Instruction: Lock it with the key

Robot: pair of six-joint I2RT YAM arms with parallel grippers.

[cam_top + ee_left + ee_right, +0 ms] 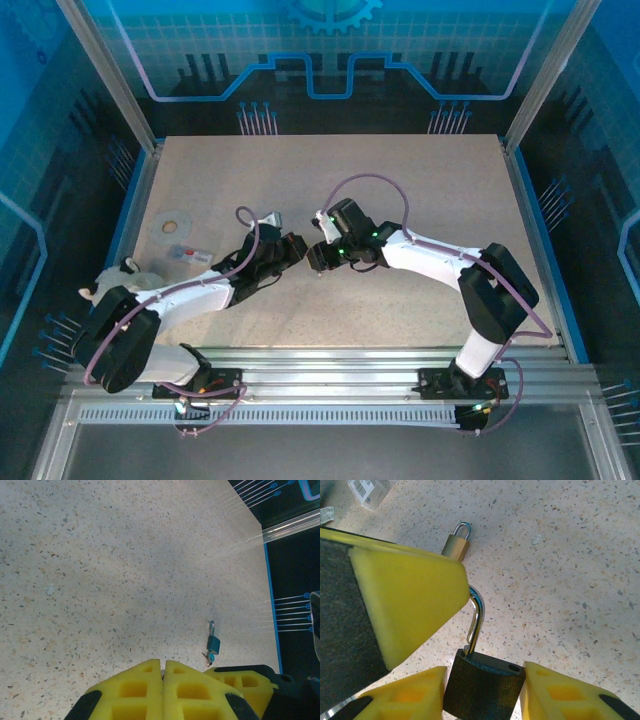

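My right gripper (485,676) is opening around a black padlock (482,692), one yellow finger on each side of its body. The silver shackle (476,620) stands up out of it, open, and one shackle hole (514,668) is empty. The shackle's top runs in behind a finger (405,595) of my left gripper (164,669), whose fingers are shut with a thin grey sliver between the tips. Both grippers (295,250) (318,258) meet at mid-table. The black padlock's keyhole is hidden. A key (207,656) hangs from a small blue padlock (213,642) lying on the table.
A brass padlock (456,545) lies on the table beyond the black one. A clear box (367,490) sits further off, at the left (188,253) of the table, beside a round disc (172,222). The right gripper's finger (240,680) is close beside the left fingers.
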